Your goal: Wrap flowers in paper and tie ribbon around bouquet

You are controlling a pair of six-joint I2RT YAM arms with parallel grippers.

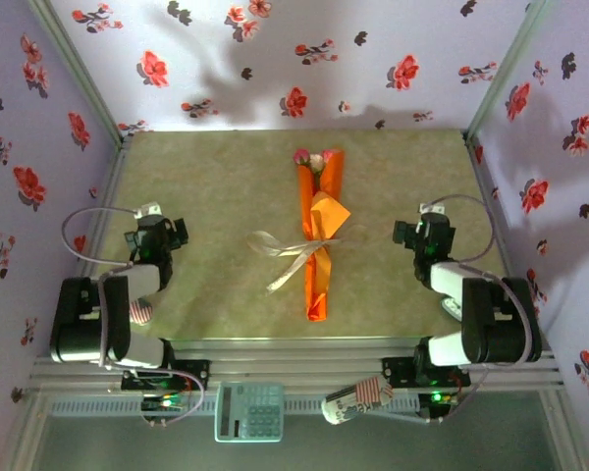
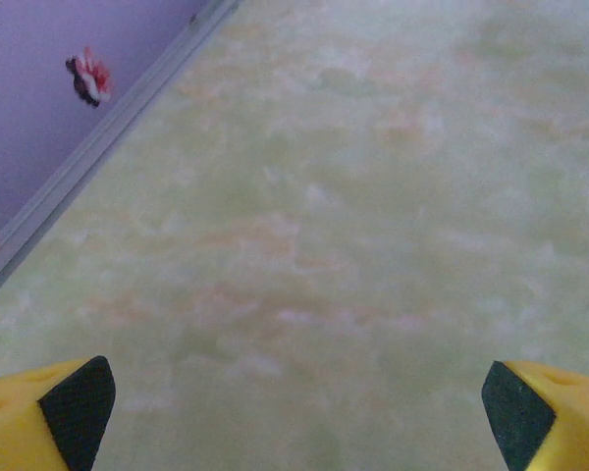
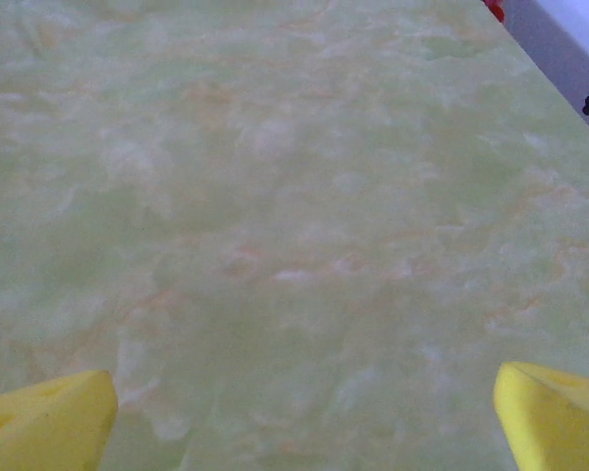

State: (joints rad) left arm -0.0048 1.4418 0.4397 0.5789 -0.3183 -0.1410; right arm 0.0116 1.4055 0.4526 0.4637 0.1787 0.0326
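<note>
Noted bouquet (image 1: 317, 280) lying flat at centre of counter (image 1: 196, 186), long axis 12–6: flowers (image 1: 312, 159) at the 12 end, narrow tip at the 6 end. Noted paper (image 1: 326, 211) closed round the stems, one flap folded out toward 3. Found ribbon (image 1: 287, 250) tied across the middle, loops and tails spread flat toward 9.

Placed left jaws at 9 of the bouquet and right jaws at 3, both well apart from it and about level with the tie. Judged right jaws somewhat nearer the paper, with the ribbon tails reaching toward the left side. Read both jaws as wide open and holding nothing: yellow fingertips (image 2: 20, 412) at the bottom corners of the left wrist view, fingertips (image 3: 49, 422) likewise in the right wrist view, bare counter between.

Recorded both arms folded back over their bases at 6, forearms running toward 12, jaws tipped down at the counter, parallel to the bouquet and not facing it.

Judged wrap and tie done. Any further touch would mean swinging inward across the axis; loose tails likely to snag.
</note>
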